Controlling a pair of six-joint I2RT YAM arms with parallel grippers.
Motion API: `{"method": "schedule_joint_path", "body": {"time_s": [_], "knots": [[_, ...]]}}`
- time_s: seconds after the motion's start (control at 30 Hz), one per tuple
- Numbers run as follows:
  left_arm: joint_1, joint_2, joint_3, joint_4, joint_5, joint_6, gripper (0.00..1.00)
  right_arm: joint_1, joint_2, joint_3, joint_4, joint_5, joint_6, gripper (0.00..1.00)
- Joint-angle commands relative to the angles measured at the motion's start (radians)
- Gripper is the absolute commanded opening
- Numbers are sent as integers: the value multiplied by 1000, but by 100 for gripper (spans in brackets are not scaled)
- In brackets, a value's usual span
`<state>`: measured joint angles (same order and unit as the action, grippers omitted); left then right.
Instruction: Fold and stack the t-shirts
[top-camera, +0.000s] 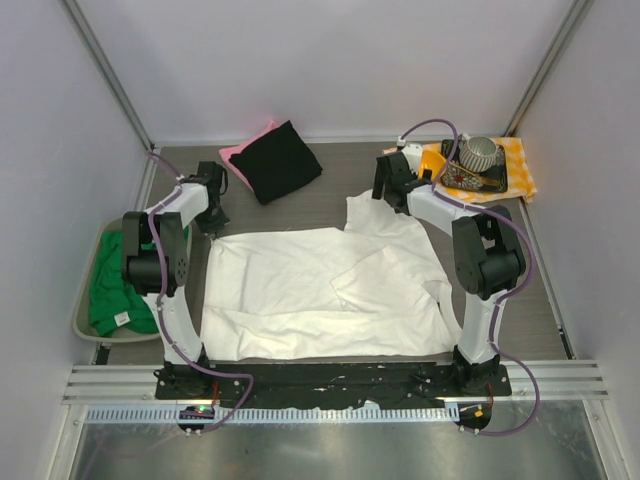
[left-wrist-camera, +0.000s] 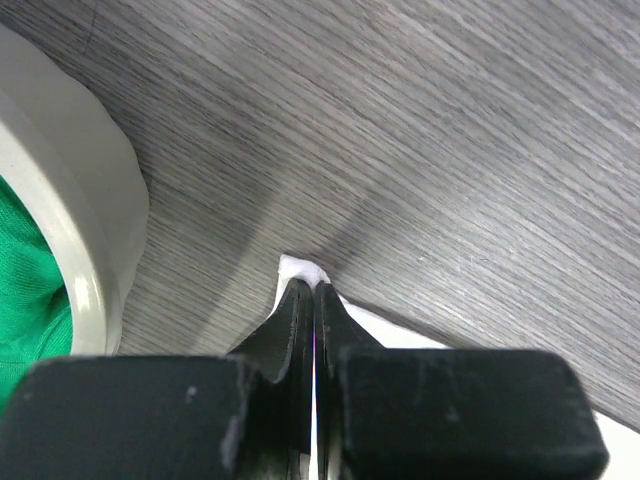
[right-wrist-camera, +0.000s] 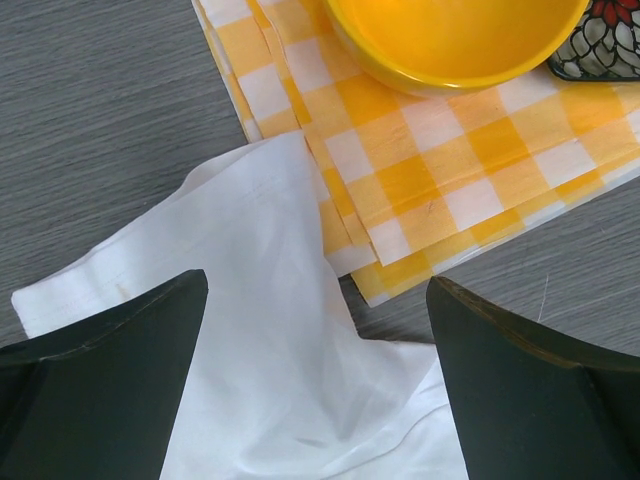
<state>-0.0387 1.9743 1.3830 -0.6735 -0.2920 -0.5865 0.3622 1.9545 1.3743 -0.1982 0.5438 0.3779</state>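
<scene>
A white t-shirt (top-camera: 320, 290) lies spread flat in the middle of the table, with no print showing. My left gripper (top-camera: 213, 220) is at its far left corner, and in the left wrist view it (left-wrist-camera: 313, 288) is shut on a small tip of the white fabric (left-wrist-camera: 303, 268). My right gripper (top-camera: 386, 188) is open over the shirt's far right sleeve (right-wrist-camera: 260, 330), its fingers (right-wrist-camera: 110, 350) wide apart. A folded black t-shirt (top-camera: 282, 160) lies on a pink one (top-camera: 238, 155) at the back. A green t-shirt (top-camera: 115, 290) lies in a bin at the left.
The beige bin's rim (left-wrist-camera: 95, 210) is just left of my left gripper. An orange-and-white checked cloth (right-wrist-camera: 420, 150) with a yellow bowl (right-wrist-camera: 450, 40) lies just beyond the sleeve. A patterned tray holding a metal bowl (top-camera: 480, 153) sits on that cloth at the back right.
</scene>
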Motion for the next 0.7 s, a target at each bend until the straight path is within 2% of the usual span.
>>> {"method": "schedule_joint_path", "body": {"time_s": [0.0,0.3,0.67], "knots": [[11,-38,-29,-1,-16,2,0,-31,-2,26,-9,-7,51,98],[11,-114,-27,-49,2,-16,0,-130,72,66,6,-194,150,95],[14,-146,-29,-87,-12,5,0,-174,80,63,82,-381,225,93]]}}
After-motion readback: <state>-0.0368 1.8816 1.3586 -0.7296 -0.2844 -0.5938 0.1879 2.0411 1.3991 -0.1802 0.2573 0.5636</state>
